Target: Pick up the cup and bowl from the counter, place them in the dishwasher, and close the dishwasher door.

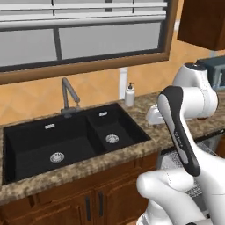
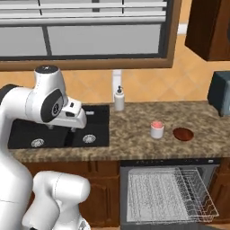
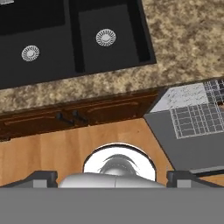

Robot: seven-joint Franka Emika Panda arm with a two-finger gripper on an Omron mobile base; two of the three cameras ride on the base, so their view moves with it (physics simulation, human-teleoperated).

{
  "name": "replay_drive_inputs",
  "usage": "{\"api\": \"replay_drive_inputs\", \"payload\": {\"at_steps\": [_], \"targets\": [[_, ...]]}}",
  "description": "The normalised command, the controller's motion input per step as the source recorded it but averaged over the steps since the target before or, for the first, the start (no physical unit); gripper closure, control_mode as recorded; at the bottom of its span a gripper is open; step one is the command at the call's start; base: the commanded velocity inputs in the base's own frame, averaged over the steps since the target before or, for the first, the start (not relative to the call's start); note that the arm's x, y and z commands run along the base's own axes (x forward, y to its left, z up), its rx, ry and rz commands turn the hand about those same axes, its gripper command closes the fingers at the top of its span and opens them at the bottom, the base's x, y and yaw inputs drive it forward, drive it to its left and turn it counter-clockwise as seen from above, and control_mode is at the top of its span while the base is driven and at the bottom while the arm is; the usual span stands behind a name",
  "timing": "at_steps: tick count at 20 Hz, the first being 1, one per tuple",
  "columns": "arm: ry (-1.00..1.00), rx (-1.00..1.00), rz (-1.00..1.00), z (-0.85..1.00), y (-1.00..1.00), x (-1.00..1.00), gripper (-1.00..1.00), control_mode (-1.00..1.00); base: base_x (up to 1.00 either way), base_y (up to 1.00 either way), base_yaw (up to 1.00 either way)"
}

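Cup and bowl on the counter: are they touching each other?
Apart. The right base view shows the cup standing left of the bowl, with a clear strip of bare granite counter between them.

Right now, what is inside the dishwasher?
The dishwasher stands open, and a pale wire rack is pulled out of it; the rack holds no dishes. The cup and bowl sit on the counter above. The cavity behind the rack is hidden.
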Motion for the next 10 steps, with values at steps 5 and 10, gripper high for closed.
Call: {"api": "replay_drive_inputs", "payload": {"at_steps": [5,10], "targets": [[0.00,0.00,0.00,0.00,0.00,0.00,-1.00,1.00,0.12,0.11,-0.70],[0.00,0.00,0.00,0.00,0.00,0.00,-1.00,1.00,0.08,0.05,-0.65]]}}
